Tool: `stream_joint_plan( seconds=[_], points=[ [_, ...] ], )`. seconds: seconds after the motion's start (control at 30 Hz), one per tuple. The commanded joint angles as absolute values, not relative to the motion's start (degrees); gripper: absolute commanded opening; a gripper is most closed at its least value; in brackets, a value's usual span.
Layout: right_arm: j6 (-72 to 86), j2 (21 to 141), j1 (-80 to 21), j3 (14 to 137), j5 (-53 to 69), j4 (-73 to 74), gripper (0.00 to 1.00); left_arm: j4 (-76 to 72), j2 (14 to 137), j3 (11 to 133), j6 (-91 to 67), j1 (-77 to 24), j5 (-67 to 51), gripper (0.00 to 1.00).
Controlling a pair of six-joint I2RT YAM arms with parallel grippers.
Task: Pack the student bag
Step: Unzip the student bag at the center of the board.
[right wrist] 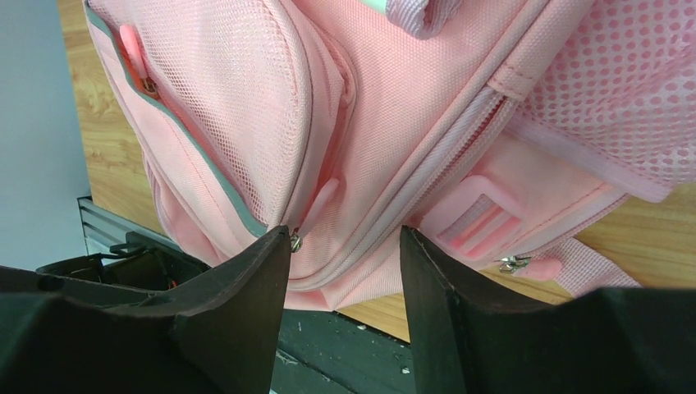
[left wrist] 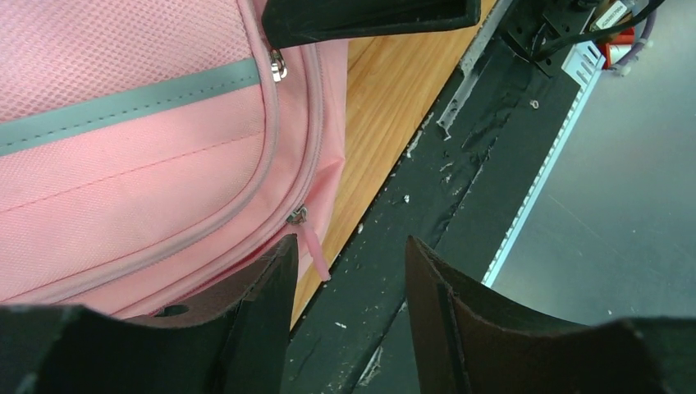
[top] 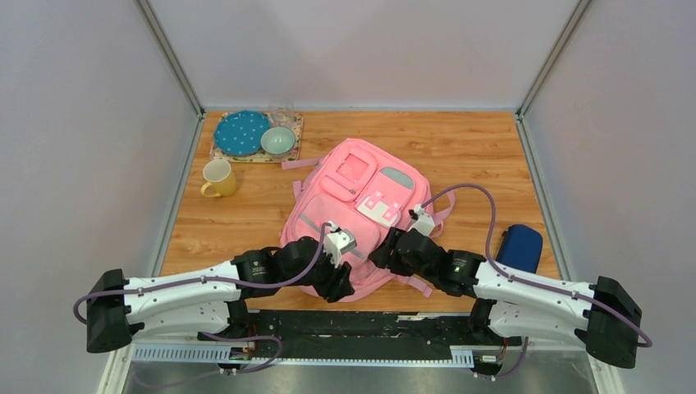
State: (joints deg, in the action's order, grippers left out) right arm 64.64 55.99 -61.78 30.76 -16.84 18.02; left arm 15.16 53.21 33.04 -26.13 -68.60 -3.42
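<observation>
The pink student bag (top: 361, 197) lies flat in the middle of the wooden table, its near end toward the arms. Both grippers sit at that near end. My left gripper (top: 341, 286) is open with nothing between its fingers; in the left wrist view its gap (left wrist: 349, 246) hangs over the black table edge, and a pink zip pull (left wrist: 313, 249) dangles just past the left fingertip. My right gripper (top: 382, 256) is open too. In its wrist view the gap (right wrist: 345, 240) frames the bag's lower corner (right wrist: 361, 164), with a zip slider (right wrist: 295, 242) at the left fingertip.
A blue dotted plate (top: 242, 133), a pale green bowl (top: 278, 140) and a clear glass (top: 283, 113) rest on a mat at the back left. A yellow mug (top: 218, 178) stands nearby. A small dark blue case (top: 519, 246) lies at the right, beside my right arm.
</observation>
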Motion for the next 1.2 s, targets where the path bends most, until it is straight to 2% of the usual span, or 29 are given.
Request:
stream_joint_plan(
  seconds=[0.0,0.13,0.2,0.33,0.5,0.63,0.67,0.77,0.93,1.03,1.07,1.17],
  points=[
    [64.8,57.0,-61.5,31.3,-16.7,14.4,0.54,15.0,55.2,33.2,-27.2,-68.9,-6.1,0.58],
    [64.3,58.0,-61.5,31.6,-16.3,14.2,0.54,16.3,57.3,33.3,-27.5,-68.9,-5.5,0.56],
    [64.2,58.3,-61.4,31.8,-16.1,14.1,0.54,16.3,58.1,33.0,-27.8,-69.0,-4.5,0.49],
    [64.1,58.5,-61.5,32.2,-15.9,13.9,0.54,16.5,59.3,33.0,-27.9,-69.0,-2.1,0.47],
    [64.2,58.4,-61.5,32.2,-15.9,14.1,0.53,17.4,60.8,33.2,-27.9,-68.9,-0.1,0.37],
    [64.1,58.6,-61.5,32.3,-15.8,14.2,0.53,17.4,61.3,32.6,-28.5,-69.0,-0.2,0.22],
    [64.0,58.7,-61.5,32.3,-15.8,14.2,0.53,17.1,61.3,32.2,-28.6,-69.0,-0.2,0.13],
    [64.4,59.0,-61.5,32.3,-15.2,13.6,0.52,17.0,61.4,31.8,-28.8,-69.0,1.3,0.00],
    [65.7,60.5,-61.5,32.3,-13.6,10.8,0.47,16.3,60.8,30.9,-28.7,-68.9,1.0,0.00],
    [66.3,61.3,-61.5,32.3,-13.4,9.9,0.37,15.3,59.5,30.1,-28.4,-68.9,0.4,0.00],
    [66.4,61.5,-61.4,32.4,-13.6,9.8,0.25,14.9,58.9,29.6,-28.3,-68.9,0.4,0.00],
    [66.2,61.6,-60.6,32.7,-14.1,10.5,0.00,14.4,57.2,29.4,-27.9,-69.0,0.5,0.00]
  ],
)
